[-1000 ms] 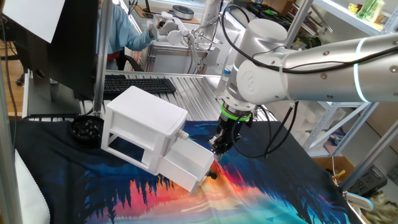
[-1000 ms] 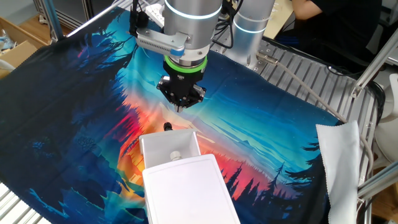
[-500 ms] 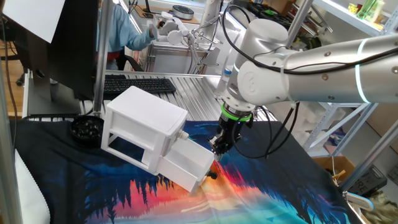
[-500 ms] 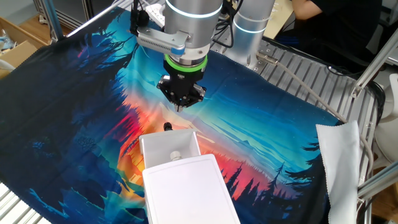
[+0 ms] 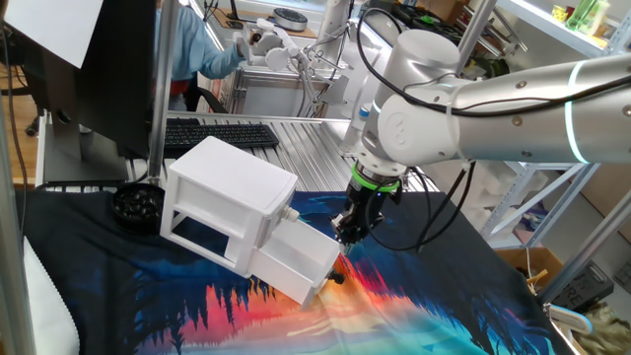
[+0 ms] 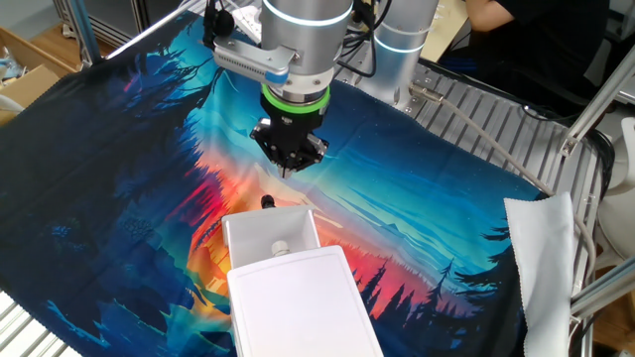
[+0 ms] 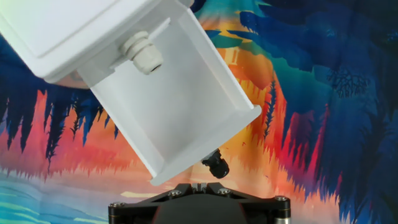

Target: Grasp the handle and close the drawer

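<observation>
The small white cabinet [image 5: 227, 192] stands on the patterned cloth. Its bottom drawer [image 5: 296, 258] is pulled out and looks empty; it also shows in the other fixed view [image 6: 270, 233] and the hand view [image 7: 180, 106]. The handle [image 5: 337, 278], a tiny dark knob, sits on the drawer front [image 6: 267, 202] [image 7: 217, 166]. My gripper [image 5: 347, 237] hangs just above and beyond the handle, apart from it [image 6: 288, 171]. In the hand view its fingertips [image 7: 198, 186] are pressed together with nothing between them. The top drawer's paler knob [image 7: 143, 53] is above.
A black round dish [image 5: 136, 204] sits left of the cabinet and a keyboard [image 5: 222, 135] lies behind it. A white cloth [image 6: 546, 258] hangs at the table's edge. A metal slatted surface [image 6: 476, 129] borders the cloth. A person sits at the back.
The wrist has shifted very slightly; the fingertips stay above the handle. The drawer has not moved.
</observation>
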{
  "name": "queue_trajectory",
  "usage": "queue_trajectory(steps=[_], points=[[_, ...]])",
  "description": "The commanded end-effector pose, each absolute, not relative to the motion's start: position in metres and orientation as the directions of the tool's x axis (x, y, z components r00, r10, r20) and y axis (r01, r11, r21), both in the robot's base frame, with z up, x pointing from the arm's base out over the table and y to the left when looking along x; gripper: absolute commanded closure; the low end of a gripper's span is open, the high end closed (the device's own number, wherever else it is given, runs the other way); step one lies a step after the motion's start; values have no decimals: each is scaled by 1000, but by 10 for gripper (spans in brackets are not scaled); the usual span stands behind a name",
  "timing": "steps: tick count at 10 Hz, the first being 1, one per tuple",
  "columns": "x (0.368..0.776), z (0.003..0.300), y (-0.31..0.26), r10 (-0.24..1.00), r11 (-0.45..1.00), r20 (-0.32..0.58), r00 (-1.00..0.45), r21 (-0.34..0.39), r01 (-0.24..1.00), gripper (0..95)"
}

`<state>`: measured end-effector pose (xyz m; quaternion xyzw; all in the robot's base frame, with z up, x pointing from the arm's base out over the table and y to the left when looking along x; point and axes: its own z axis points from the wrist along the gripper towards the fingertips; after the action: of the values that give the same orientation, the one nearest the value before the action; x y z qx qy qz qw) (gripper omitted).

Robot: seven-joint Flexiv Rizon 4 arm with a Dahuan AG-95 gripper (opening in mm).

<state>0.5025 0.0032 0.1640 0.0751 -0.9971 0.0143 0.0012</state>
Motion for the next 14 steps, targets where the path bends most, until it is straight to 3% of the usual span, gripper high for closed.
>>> queue_trajectory(steps=[1,4,11,14], points=[[502,164,3,-116,993,3,-993,-31,-116,950],[502,164,3,-101,995,1,-995,-7,-101,950],[502,164,3,-240,970,10,-971,-21,-240,950],[502,164,3,-240,971,9,-971,-9,-240,950]])
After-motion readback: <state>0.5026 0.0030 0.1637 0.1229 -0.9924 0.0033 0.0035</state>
